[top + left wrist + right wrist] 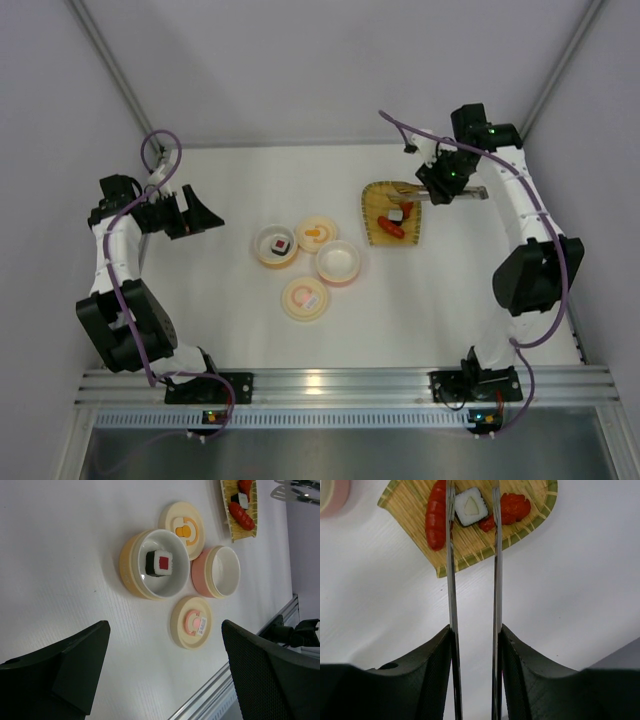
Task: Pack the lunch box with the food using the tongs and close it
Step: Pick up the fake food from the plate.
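My right gripper (475, 630) is shut on the silver tongs (451, 560), one finger pressing each arm. The two arms reach over the woven yellow tray (470, 547), clear of a black-edged white sushi piece (470, 506). A red sausage (436, 515) lies left of it and an orange-red piece (510, 507) lies right. The yellow lunch box bowl (127, 565) holds a sushi roll with a red centre (159, 563). The pink bowl (222, 571) is empty. My left gripper (165, 665) hangs open, far left of the bowls.
Two round cream lids lie flat on the table: one with an orange handle (316, 233) behind the bowls, one with a pink handle (305, 298) in front. The tray (372, 195) sits back right. An aluminium rail (330, 380) runs along the near edge.
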`<control>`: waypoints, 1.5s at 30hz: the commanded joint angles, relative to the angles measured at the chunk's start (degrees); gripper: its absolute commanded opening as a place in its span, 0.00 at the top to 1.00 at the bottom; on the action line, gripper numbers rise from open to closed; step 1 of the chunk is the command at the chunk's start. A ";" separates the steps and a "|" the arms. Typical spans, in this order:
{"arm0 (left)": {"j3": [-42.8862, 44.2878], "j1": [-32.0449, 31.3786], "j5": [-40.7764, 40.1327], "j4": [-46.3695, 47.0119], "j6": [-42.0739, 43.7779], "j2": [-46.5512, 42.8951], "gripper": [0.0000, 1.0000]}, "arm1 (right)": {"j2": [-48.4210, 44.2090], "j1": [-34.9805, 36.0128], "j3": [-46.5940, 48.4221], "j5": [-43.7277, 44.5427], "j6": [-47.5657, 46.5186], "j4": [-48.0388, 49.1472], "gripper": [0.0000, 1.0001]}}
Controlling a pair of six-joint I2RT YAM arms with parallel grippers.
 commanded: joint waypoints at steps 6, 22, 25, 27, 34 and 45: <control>1.64 0.18 2.41 0.88 -0.38 -0.75 0.02 | 5.80 -4.71 9.14 -4.39 -17.04 -14.74 0.60; 1.55 0.09 2.32 1.24 -1.09 -0.05 0.02 | 1.16 -4.98 3.79 -8.44 -10.20 -13.70 0.58; 1.46 0.18 2.85 1.32 -1.44 0.13 0.02 | -0.43 -4.54 1.51 -6.08 -5.54 -12.56 0.58; 1.38 0.18 3.03 1.32 -1.44 0.04 0.02 | -1.05 -3.75 -0.34 -4.49 -2.03 -11.41 0.59; 0.41 0.18 2.59 1.24 -0.91 -1.10 0.02 | -3.16 -0.32 -3.51 -2.02 2.99 -10.79 0.59; -0.12 0.09 2.67 1.59 -0.65 -1.01 0.02 | -2.46 0.03 -5.79 -2.28 4.93 -9.21 0.59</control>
